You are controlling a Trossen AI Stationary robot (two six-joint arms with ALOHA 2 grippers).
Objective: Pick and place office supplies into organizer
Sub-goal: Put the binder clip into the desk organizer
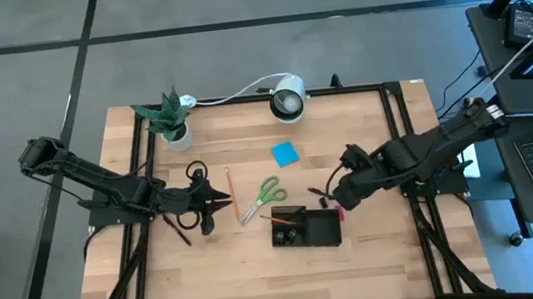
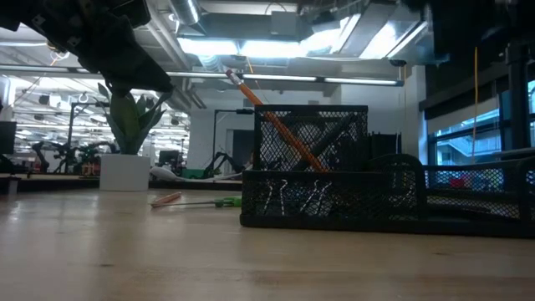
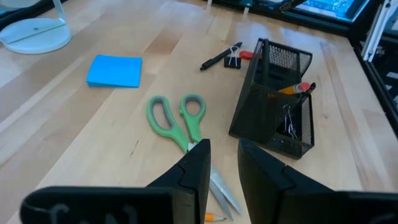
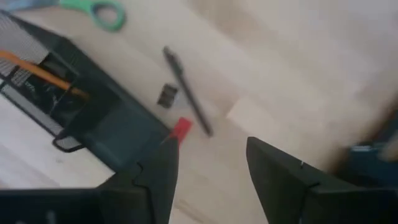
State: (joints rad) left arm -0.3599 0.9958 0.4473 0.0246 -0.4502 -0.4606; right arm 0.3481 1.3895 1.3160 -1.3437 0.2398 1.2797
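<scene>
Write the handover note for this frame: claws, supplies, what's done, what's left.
Left claw: open, empty, above the green scissors.
Right claw: open, empty, over the black pen, clip and red piece beside the organizer.
Done: one orange pencil and some clips are in the organizer.
Left: scissors, blue sticky pad, a second pencil, pen, clip, red piece.

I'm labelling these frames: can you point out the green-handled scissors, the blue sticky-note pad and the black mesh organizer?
Green-handled scissors (image 3: 177,115), left wrist view, on the handle loops.
Blue square sticky-note pad (image 3: 115,70), left wrist view, on its top sheet.
Black mesh organizer (image 1: 308,227), high view, on its rim.
</scene>
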